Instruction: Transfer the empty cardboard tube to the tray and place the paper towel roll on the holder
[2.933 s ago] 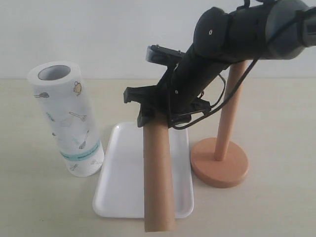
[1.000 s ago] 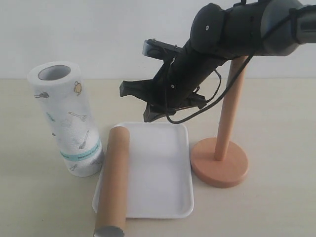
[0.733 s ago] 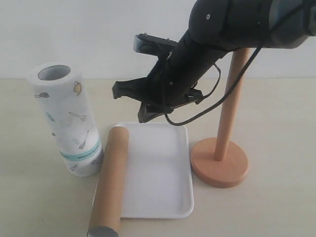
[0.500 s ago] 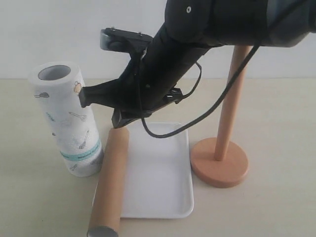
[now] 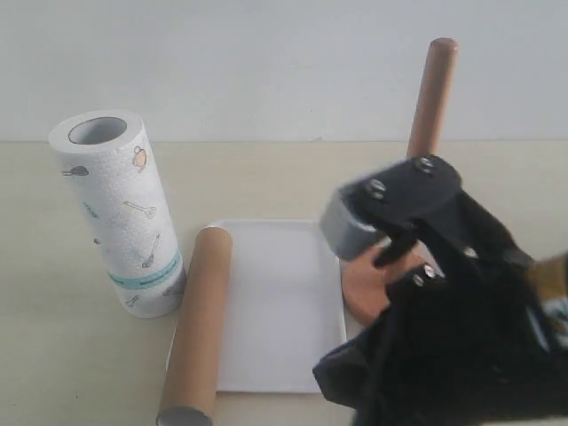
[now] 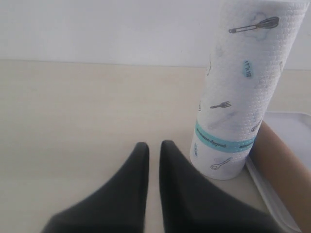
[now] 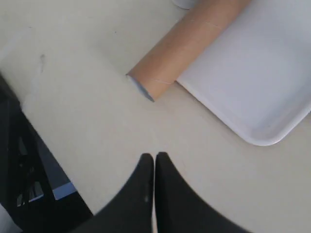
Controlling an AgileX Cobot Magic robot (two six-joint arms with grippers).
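Note:
The brown cardboard tube (image 5: 197,324) lies on its side along the left rim of the white tray (image 5: 284,302), its near open end (image 7: 141,90) past the tray's front edge. No gripper touches it. The paper towel roll (image 5: 120,213) stands upright on the table just left of the tube. The holder's post (image 5: 432,93) rises at the right, its base (image 5: 357,282) partly hidden by my right arm (image 5: 444,311). My right gripper (image 7: 154,156) is shut and empty above bare table near the tube's end. My left gripper (image 6: 154,145) is shut and empty, short of the roll (image 6: 243,87).
My right arm fills the lower right of the exterior view, blurred, and covers the tray's near right corner. Black robot parts show close to the right gripper. A white wall stands behind the table.
The right gripper let go of the tube, which had hung upright over the tray and now lies along the tray's left rim. The right arm has swung away to the near right.

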